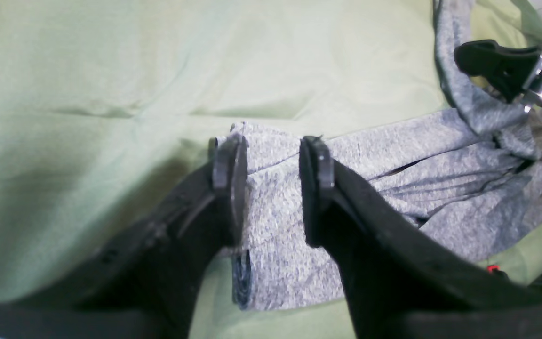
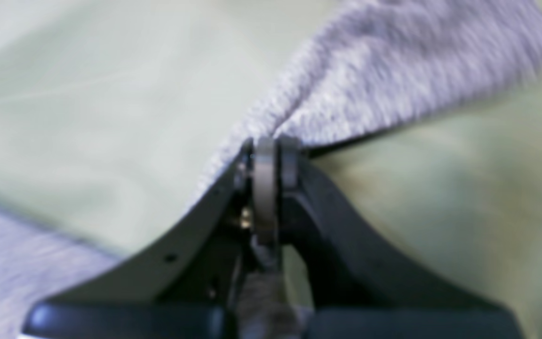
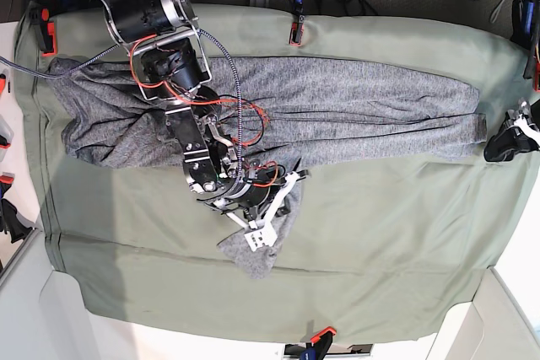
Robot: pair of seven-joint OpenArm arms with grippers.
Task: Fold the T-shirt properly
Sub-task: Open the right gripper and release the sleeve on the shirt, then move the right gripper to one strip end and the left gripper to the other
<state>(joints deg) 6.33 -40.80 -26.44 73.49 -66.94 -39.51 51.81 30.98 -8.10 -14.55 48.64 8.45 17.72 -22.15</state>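
The heather-grey T-shirt [image 3: 354,99] lies as a long wrinkled band across the back of the table. My right gripper [image 3: 260,233] is shut on a fold of it and holds a flap pulled toward the table's front. In the right wrist view the shut gripper [image 2: 271,146] pinches grey knit [image 2: 393,70], which stretches away taut. My left gripper [image 3: 491,147] is at the shirt's right end. In the left wrist view it [image 1: 271,162] is open, with its fingers on either side of a corner of the shirt [image 1: 393,155] that lies flat.
The sage-green cloth [image 3: 380,250] covers the whole table and is held by orange clamps [image 3: 295,35] at its edges. Red and black cables [image 3: 240,120] hang along my right arm over the shirt. The table's edge runs close to my left gripper.
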